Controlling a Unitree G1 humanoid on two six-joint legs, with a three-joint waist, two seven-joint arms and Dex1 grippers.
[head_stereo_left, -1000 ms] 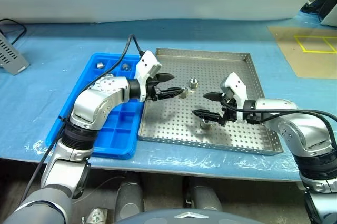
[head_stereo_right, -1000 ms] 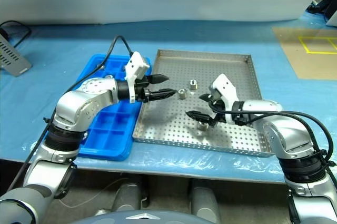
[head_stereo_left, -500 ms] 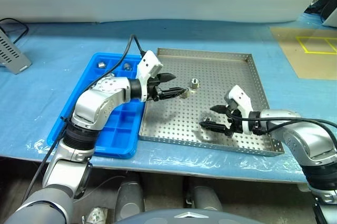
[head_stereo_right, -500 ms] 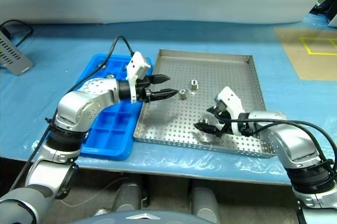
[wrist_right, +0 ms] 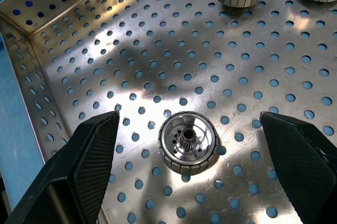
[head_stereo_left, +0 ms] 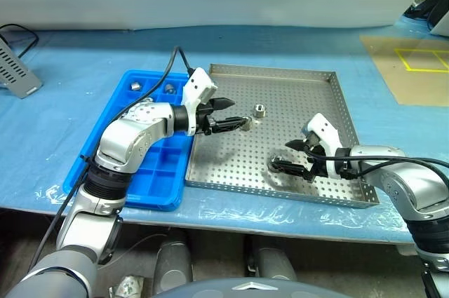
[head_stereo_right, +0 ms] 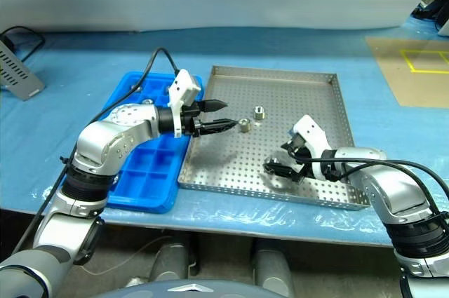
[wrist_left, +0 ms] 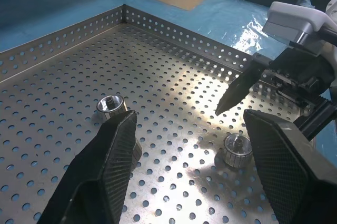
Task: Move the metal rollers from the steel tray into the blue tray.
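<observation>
The right gripper point(wrist_right: 189, 129) has its fingers wide apart around a roller point(wrist_right: 188, 142) lying in the steel tray point(head_stereo_left: 319, 95). If they close off-centre, the roller may slide away.

Three metal rollers point(wrist_right: 188, 142) stand upright on the perforated floor of the steel tray point(head_stereo_left: 309, 80): one near the front edge, two toward the left edge. Two more occupy rear-corner compartments of the blue tray point(head_stereo_left: 151, 179), which lies beside the steel tray's left edge.
</observation>
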